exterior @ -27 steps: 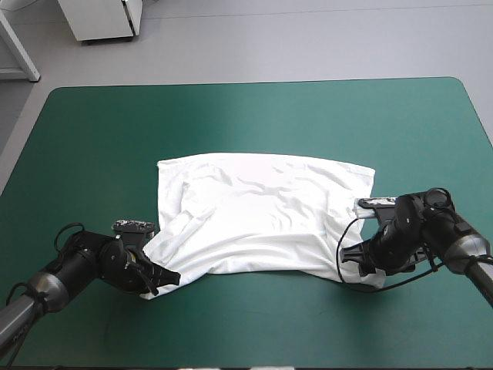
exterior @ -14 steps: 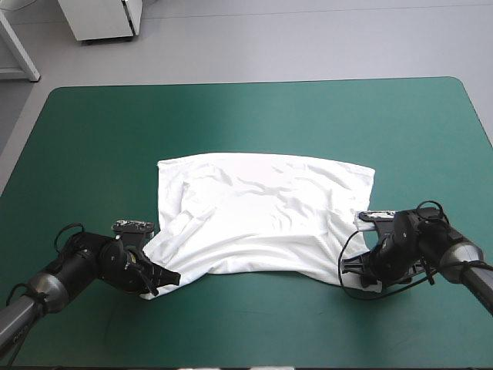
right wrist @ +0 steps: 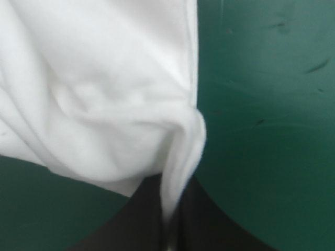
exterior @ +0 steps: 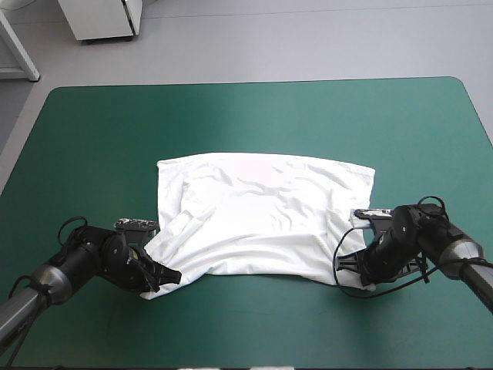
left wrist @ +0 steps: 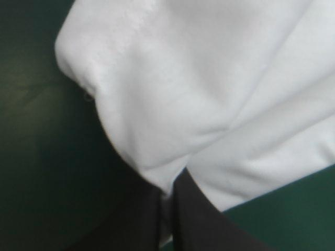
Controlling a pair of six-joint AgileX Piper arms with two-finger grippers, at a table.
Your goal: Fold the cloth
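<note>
The white T-shirt point(exterior: 262, 220) lies spread on the teal-green cover point(exterior: 254, 116) (wrinkled, around mid-table), its near corners pinched by the left gripper point(exterior: 165, 277) and the right gripper point(exterior: 356, 270), each clamped on cloth.

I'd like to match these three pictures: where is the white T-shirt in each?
High view: T-shirt spread flat at the centre.
Left wrist view: T-shirt ahead of the fingers, corner pinched between them.
Right wrist view: T-shirt ahead of the fingers, edge pinched.
Shared landmark: teal-green cover.

T-shirt point(exterior: 262, 220) lies mid-table point(exterior: 254, 116); left gripper point(exterior: 168, 276) at its 8 o'clock corner; right gripper point(exterior: 354, 268) at 4 o'clock.
</note>
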